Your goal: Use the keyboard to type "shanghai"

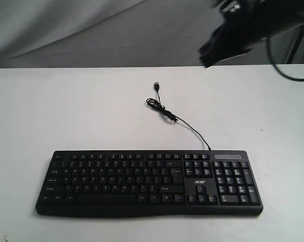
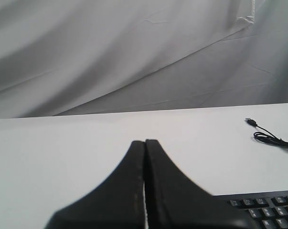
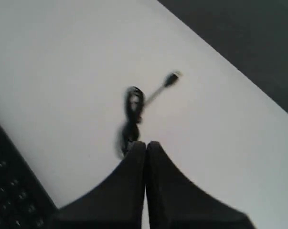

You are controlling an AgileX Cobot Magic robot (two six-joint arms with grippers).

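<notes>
Keyboard [image 1: 149,182] lies long axis left-to-right, front edge nearest; left tool [image 2: 144,143] and right tool [image 3: 146,144] pressed together.

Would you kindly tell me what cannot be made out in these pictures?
- Letters on the keyboard: too small to read in the exterior view; both wrist views show only cut-off corners.
- Right gripper: blurred and cut by the top edge in the exterior view.
- Left gripper: absent from the exterior view, so its position is unknown.
- Cable: blurred in the right wrist view.
</notes>
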